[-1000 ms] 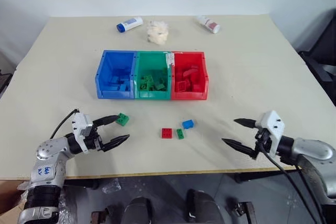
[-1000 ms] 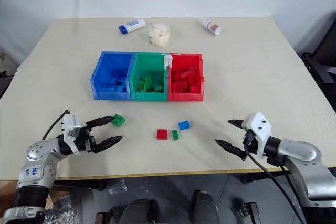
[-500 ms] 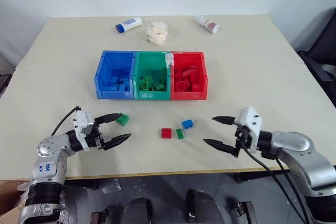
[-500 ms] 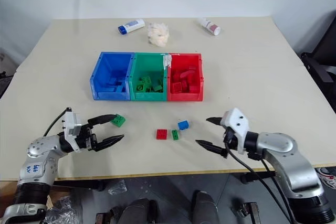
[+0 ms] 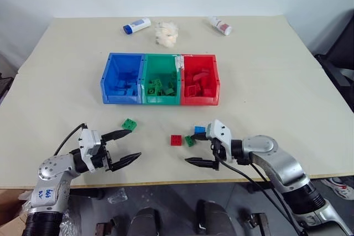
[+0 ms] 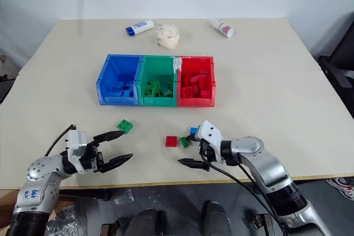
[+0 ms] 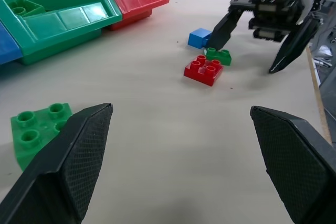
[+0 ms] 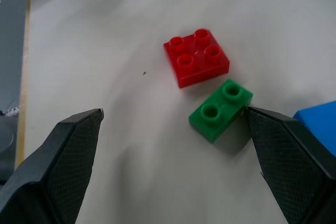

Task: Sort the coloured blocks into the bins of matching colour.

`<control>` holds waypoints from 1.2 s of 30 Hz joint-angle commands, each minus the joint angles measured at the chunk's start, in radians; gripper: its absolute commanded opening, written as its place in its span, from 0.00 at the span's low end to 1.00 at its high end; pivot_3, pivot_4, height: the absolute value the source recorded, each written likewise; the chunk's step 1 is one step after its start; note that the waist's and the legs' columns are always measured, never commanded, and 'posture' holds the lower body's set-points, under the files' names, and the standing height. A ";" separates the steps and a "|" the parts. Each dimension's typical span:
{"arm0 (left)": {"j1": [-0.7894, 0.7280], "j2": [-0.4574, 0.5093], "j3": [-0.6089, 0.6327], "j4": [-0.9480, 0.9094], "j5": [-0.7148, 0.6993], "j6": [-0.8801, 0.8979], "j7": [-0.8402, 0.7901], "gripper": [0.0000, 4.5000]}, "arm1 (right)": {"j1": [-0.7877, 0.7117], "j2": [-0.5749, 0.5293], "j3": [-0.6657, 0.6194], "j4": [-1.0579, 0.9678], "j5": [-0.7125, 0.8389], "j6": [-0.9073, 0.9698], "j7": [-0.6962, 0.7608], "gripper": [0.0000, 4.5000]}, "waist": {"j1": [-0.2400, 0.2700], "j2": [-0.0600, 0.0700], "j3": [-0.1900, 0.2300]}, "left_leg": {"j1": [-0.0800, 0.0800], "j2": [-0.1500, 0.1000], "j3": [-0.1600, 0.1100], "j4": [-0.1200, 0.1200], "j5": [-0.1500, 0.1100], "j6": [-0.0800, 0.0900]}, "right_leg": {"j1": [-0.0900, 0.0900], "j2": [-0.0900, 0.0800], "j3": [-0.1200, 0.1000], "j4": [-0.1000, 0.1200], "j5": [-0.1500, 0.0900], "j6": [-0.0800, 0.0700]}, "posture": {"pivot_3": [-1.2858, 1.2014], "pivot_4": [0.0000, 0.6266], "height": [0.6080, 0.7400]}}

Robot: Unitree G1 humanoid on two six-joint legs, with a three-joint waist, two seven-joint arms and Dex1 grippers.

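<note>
The bins (image 5: 160,79) stood mid-table in a row: blue, green, red, each holding bricks of its own colour. Four bricks lay loose on the table (image 5: 276,70) nearer the robot: a green brick (image 5: 129,124) to the left, then a red brick (image 5: 176,140), a small green brick (image 5: 189,141) and a blue brick (image 5: 199,130) close together. The left gripper (image 5: 124,146) hovered open and empty, near the green brick. The right gripper (image 5: 200,147) hung open beside the cluster, one finger by the small green brick, holding nothing
</note>
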 commanded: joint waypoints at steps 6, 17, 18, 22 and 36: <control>0.051 0.002 0.035 -0.083 -0.027 0.006 0.031 1.00 | -0.036 0.039 0.031 0.106 -0.076 -0.055 -0.004 1.00 | -0.001 0.000 0.000 | 0.000 0.000 0.000 0.000 0.000 0.000 | 0.000 0.000 0.000 0.000 0.000 0.000 | 0.52 0.24 1.00; 0.028 0.001 0.032 -0.057 -0.024 -0.002 0.035 1.00 | -0.025 0.040 0.019 0.075 -0.085 -0.055 0.009 0.35 | 0.000 -0.001 0.000 | 0.001 0.000 0.000 0.000 0.000 0.000 | 0.000 0.000 0.000 0.000 0.000 0.000 | 0.52 0.24 1.00; 0.023 0.001 0.031 -0.052 -0.023 -0.002 0.034 1.00 | -0.023 0.037 0.015 0.064 -0.081 -0.054 0.012 0.29 | 0.000 0.000 0.000 | 0.001 0.000 0.001 0.000 0.000 0.000 | 0.000 0.000 0.000 0.000 0.000 0.000 | 0.52 0.24 1.00; 0.009 0.000 0.028 -0.039 -0.021 -0.004 0.031 1.00 | -0.025 0.038 -0.010 0.019 -0.053 -0.046 0.018 0.29 | 0.000 -0.001 0.000 | 0.001 0.000 0.001 0.000 0.000 0.000 | 0.000 0.000 0.000 0.000 0.000 0.000 | 0.52 0.24 1.00; -0.045 -0.006 0.039 0.034 -0.038 -0.058 -0.028 1.00 | -0.440 0.282 -0.113 0.342 -0.045 -0.149 -0.120 0.29 | -0.005 0.000 0.000 | 0.000 0.001 0.003 -0.001 0.000 -0.001 | -0.002 0.001 0.000 0.001 0.000 -0.001 | 0.52 0.24 1.00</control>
